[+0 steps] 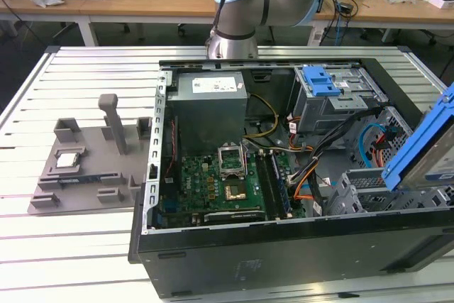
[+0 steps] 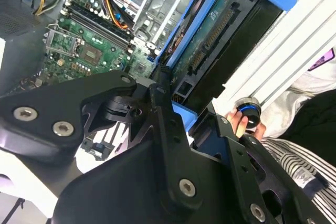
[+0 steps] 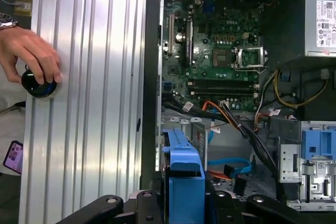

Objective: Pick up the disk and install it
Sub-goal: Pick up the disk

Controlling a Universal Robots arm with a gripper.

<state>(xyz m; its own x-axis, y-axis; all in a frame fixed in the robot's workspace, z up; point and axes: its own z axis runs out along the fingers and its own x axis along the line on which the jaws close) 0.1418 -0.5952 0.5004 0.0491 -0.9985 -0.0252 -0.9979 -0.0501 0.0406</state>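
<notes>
The gripper is seen in both wrist views with its black fingers closed tight against the blue carrier of the disk, so the disk is held, clamped by its edges. In the exterior view the disk is found at the exterior view's right edge, tilted steeply with one end raised. It is held above the open computer case and is not touching the metal bay beneath it.

The pick-up part of the task is therefore judged done. The install part is judged not done, since the disk is not seated in any bay and no cable is seen joined to it.

Further in, the motherboard with its empty processor socket is seen on the case floor. Behind it are the grey power supply and the drive cage with a blue latch. At the exterior view's left, outside the case, a grey fixture tray lies on the ribbed aluminium table, well apart from the disk. In the first wrist view a person's hand is seen on a round black knob at the table's edge. Farthest back, the arm's base is seen before a wooden bench.
</notes>
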